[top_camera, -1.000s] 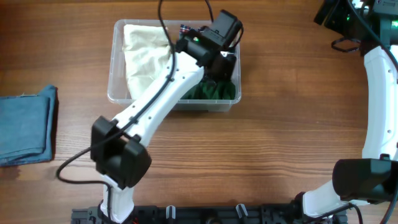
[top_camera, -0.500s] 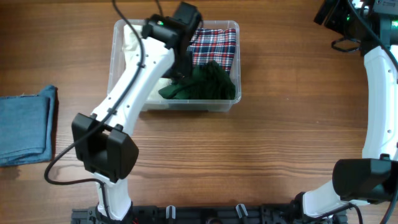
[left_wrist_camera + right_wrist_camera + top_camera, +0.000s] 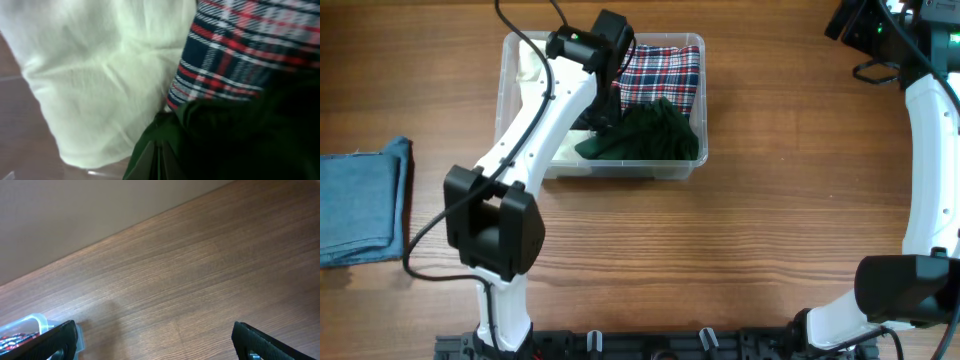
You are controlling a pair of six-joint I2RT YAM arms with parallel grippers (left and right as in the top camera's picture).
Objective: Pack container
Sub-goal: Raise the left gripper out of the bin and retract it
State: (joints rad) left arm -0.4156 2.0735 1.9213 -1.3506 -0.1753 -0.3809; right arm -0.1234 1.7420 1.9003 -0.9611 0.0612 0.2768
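The clear container [image 3: 620, 172] stands at the table's back centre. Inside it lie a white cloth [image 3: 525, 70] at the left, a red plaid cloth [image 3: 665, 70] at the back right and a dark green cloth [image 3: 655, 130] at the front right. My left gripper [image 3: 604, 112] reaches down into the container's middle. In the left wrist view it [image 3: 160, 160] is shut, its tips at the edge of the green cloth [image 3: 240, 135], between the white cloth [image 3: 100, 75] and the plaid [image 3: 240, 50]. My right gripper [image 3: 155, 342] hangs open over bare wood, right of the container's corner [image 3: 35, 322].
A folded blue denim cloth [image 3: 360, 200] lies at the table's left edge. The right arm [image 3: 930, 150] runs along the right side of the table. The left arm [image 3: 535, 130] crosses the container's front left wall.
My left arm has swung from the container's right half toward its middle, uncovering the plaid cloth. The right arm has stayed still.
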